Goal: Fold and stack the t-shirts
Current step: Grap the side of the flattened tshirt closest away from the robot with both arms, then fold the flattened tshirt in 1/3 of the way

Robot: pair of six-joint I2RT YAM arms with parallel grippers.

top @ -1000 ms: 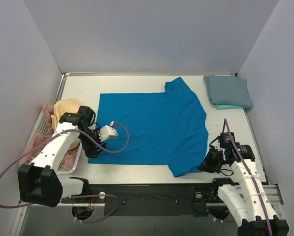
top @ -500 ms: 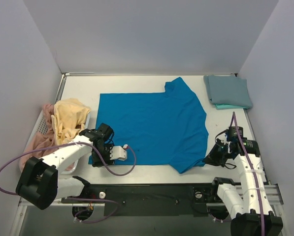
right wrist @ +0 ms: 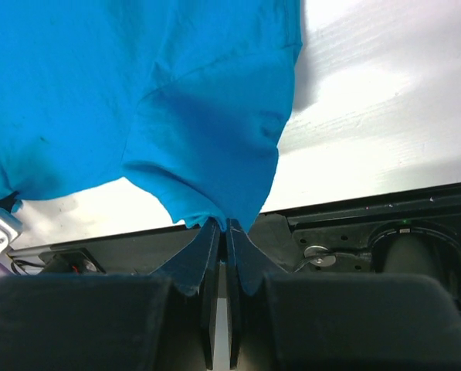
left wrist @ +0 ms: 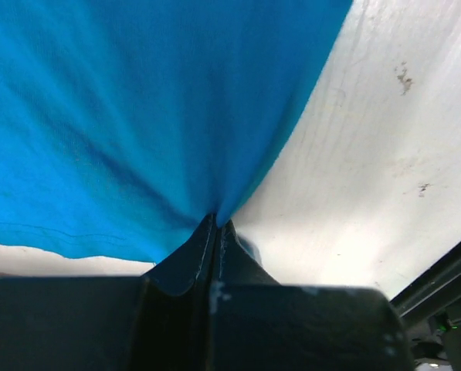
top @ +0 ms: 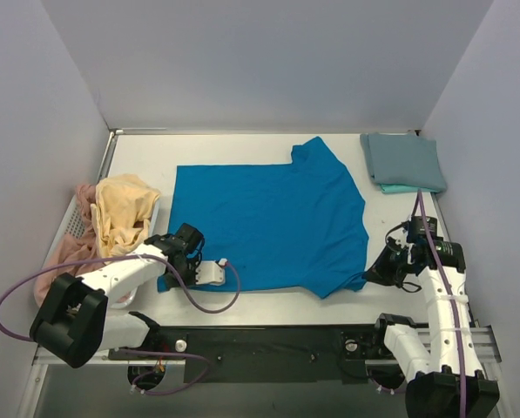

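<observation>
Left pincer (left wrist: 216,224) and right pincer (right wrist: 222,226) each grip the blue shirt (top: 268,218), fully closed; uneven lifting could slip a thin bite free.

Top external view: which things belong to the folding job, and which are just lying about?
Job: blue t-shirt, pinched by left fingers and right fingers; folded teal shirt; yellow-orange shirt and pink shirt, heaped.
Lying about: white tray under the heap; purple cables.

The white table (top: 233,150) carries a spread blue t-shirt (top: 268,218) and a folded teal shirt (top: 403,161) far right.
</observation>
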